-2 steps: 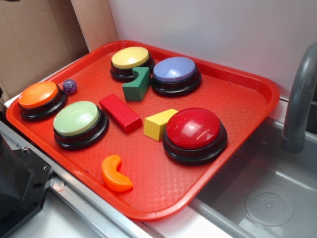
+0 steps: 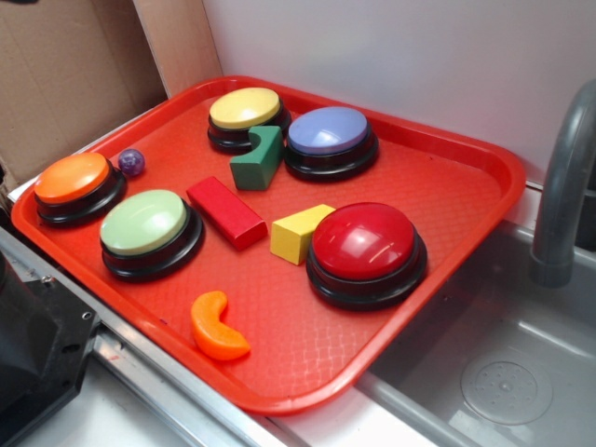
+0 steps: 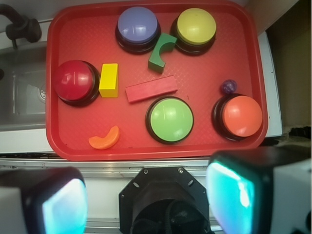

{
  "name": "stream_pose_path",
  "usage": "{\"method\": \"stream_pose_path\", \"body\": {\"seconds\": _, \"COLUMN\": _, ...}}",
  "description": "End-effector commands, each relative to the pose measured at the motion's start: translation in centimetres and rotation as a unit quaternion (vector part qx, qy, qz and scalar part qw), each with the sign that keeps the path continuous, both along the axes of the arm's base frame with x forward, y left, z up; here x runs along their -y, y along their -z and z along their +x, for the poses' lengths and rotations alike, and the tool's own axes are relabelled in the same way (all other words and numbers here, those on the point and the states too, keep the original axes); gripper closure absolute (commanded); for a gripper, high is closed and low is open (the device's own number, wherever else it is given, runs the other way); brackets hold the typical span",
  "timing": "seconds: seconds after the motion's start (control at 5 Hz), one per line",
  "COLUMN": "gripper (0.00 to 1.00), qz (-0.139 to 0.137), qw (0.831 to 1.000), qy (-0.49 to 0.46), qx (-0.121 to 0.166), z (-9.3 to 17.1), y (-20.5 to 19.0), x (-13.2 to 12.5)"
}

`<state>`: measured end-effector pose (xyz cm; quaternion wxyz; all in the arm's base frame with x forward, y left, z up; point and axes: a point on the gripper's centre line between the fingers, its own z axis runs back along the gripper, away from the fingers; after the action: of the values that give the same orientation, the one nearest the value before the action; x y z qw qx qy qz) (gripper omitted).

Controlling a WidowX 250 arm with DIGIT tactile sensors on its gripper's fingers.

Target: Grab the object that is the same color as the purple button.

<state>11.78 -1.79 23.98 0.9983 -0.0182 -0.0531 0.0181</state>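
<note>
A tiny glossy purple ball (image 2: 131, 162) (image 3: 228, 87) lies on the red tray (image 2: 447, 242) beside the orange button (image 2: 74, 179) (image 3: 242, 116), near the tray's left corner. The purple button (image 2: 328, 130) (image 3: 138, 26), a lavender dome on a black base, stands at the tray's back beside the yellow button (image 2: 245, 109). In the wrist view my gripper (image 3: 146, 200) hangs high above the robot's base, short of the tray's near edge. It is open, with a wide gap between its fingers and nothing in it. The exterior view does not show the gripper.
On the tray are also a green button (image 2: 144, 223), a red button (image 2: 363, 242), a red bar block (image 2: 226, 212), a yellow block (image 2: 298, 231), a green arch block (image 2: 259, 158) and an orange crescent (image 2: 216, 328). A sink (image 2: 503, 372) with a grey tap (image 2: 563, 186) lies right. Cardboard (image 2: 65, 65) stands behind left.
</note>
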Motion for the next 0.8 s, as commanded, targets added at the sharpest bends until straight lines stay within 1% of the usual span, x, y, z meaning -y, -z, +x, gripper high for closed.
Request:
{"method": "stream_pose_path", "body": {"seconds": 0.0, "gripper": 0.0, "qz": 0.031, "qw": 0.997, "qy": 0.065, "qx": 0.026, "z": 3.7, "y": 2.8, "x": -3.3}}
{"method": "stream_pose_path", "body": {"seconds": 0.2, "gripper": 0.0, "qz": 0.056, "qw": 0.991, "qy": 0.117, "qx": 0.041, "z": 6.0, "y": 4.5, "x": -4.9}}
{"method": "stream_pose_path", "body": {"seconds": 0.4, "gripper": 0.0, "qz": 0.079, "qw": 0.989, "qy": 0.121, "qx": 0.04, "z": 7.6, "y": 7.8, "x": -7.9}}
{"method": "stream_pose_path", "body": {"seconds": 0.6, "gripper": 0.0, "qz": 0.083, "qw": 0.99, "qy": 0.103, "qx": 0.042, "z": 8.3, "y": 10.8, "x": -10.6}}
